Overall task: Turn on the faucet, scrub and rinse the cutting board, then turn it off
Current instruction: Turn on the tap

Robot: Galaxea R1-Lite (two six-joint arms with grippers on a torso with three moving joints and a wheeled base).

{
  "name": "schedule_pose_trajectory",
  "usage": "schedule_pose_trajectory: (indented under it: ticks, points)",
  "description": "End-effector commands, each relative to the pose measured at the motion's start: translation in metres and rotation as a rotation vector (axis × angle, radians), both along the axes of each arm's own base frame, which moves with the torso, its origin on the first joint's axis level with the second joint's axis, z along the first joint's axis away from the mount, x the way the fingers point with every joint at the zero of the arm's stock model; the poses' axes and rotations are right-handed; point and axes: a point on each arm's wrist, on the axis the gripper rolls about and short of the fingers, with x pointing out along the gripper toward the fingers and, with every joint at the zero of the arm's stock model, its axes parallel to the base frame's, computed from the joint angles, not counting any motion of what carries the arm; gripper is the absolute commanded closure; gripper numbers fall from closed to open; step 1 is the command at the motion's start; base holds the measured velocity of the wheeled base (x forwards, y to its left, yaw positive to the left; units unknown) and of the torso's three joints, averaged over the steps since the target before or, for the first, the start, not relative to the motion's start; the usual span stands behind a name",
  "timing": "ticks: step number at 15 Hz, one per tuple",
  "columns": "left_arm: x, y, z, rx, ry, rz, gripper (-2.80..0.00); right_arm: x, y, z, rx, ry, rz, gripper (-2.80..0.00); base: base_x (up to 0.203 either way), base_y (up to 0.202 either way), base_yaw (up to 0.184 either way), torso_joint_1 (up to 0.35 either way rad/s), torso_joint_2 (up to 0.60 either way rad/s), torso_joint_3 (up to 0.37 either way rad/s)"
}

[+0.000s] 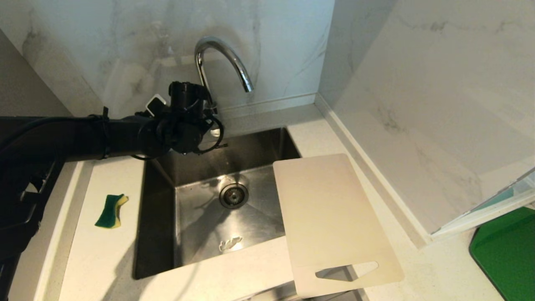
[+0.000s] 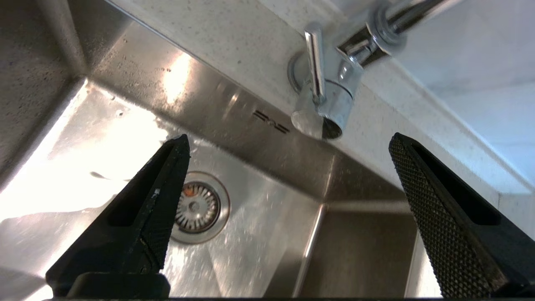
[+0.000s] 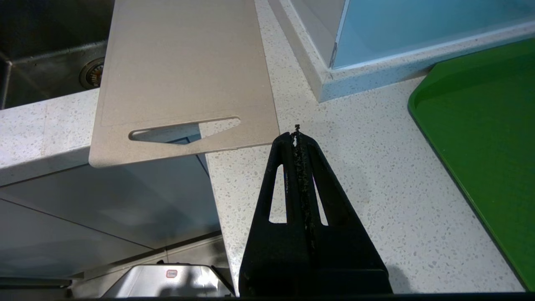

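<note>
The chrome gooseneck faucet [image 1: 221, 54] rises behind the sink, and no stream shows at its spout. My left arm [image 1: 125, 133] reaches across to the faucet's base. In the left wrist view the left gripper [image 2: 289, 142] is open wide, with the faucet body [image 2: 338, 100] and its thin side lever [image 2: 315, 62] just beyond the fingertips, untouched. The cream cutting board [image 1: 330, 217] lies flat across the sink's right edge and the counter, handle slot toward the front. My right gripper [image 3: 296, 133] is shut and empty over the counter, close to the board's [image 3: 184, 62] slotted end.
A green and yellow sponge [image 1: 110, 211] lies on the counter left of the steel sink [image 1: 196, 234], which has a round drain [image 1: 233, 195]. A green mat [image 1: 508, 251] sits at the far right, below a marble wall. The counter's front edge runs under the board.
</note>
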Motion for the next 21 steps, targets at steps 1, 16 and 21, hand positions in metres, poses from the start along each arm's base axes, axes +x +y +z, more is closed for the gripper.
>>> schedule_pose_trajectory:
  ticks: [1,16,21]
  points:
    - [0.011,0.000,-0.014,-0.004,-0.010,0.018,-2.80,0.000,0.000,0.000,0.000,0.000,0.001,0.00,0.000,0.000,0.000,0.000,0.00,0.000]
    - [0.051,0.018,-0.045,0.139,-0.098,0.031,-2.80,0.000,0.000,0.000,-0.001,0.000,0.001,0.00,0.000,0.000,0.000,0.000,0.00,0.000]
    - [0.058,0.031,-0.050,0.138,-0.097,0.045,-2.80,0.000,0.000,0.000,0.000,-0.001,0.001,0.00,0.000,0.000,0.000,0.000,0.00,0.000]
